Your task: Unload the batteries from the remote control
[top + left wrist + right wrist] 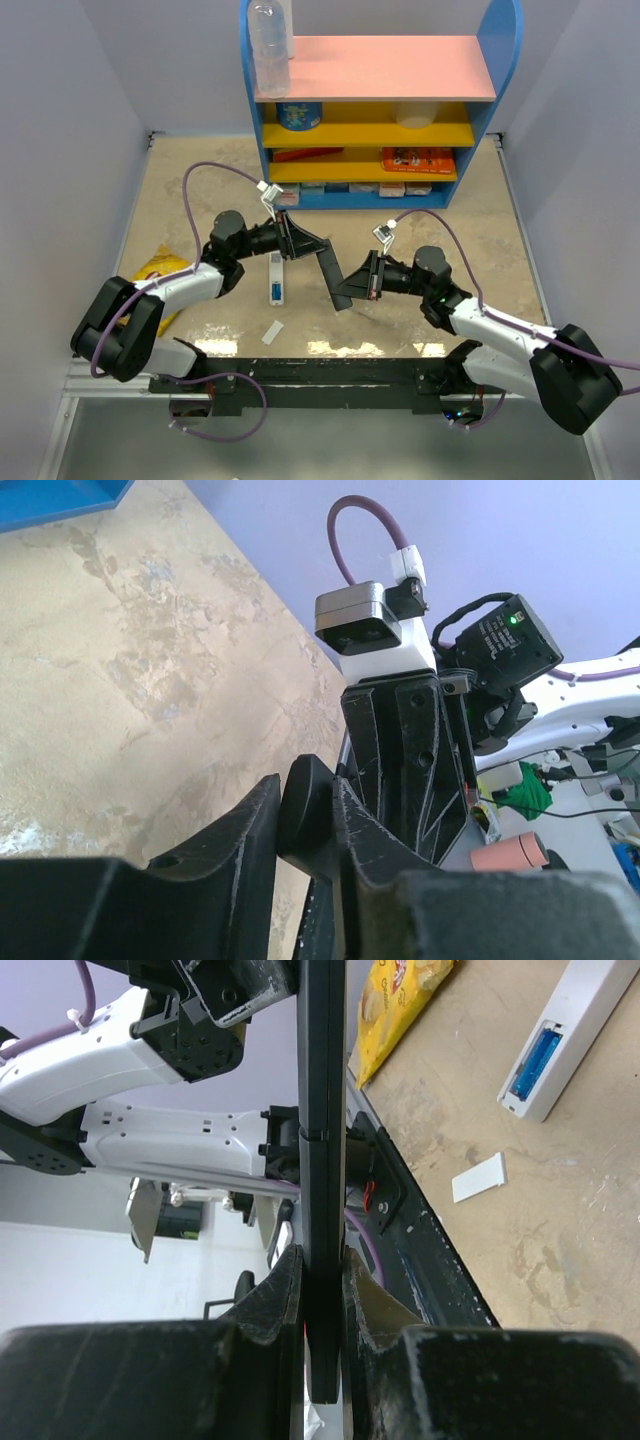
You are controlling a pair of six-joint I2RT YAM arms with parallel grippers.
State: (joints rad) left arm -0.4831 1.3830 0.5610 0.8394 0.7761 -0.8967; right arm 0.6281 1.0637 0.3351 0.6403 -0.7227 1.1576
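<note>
A long black remote control hangs above the table, held at both ends. My left gripper is shut on its far end, with both fingers pressed against it. My right gripper is shut on the near end, the slim body running edge-on between its jaws. No batteries show in the black remote from these views. A white remote control lies on the table below with its compartment open and a blue battery inside.
A small white cover lies loose near the front edge. A yellow snack bag sits at the left. A blue and yellow shelf with a clear bottle stands at the back.
</note>
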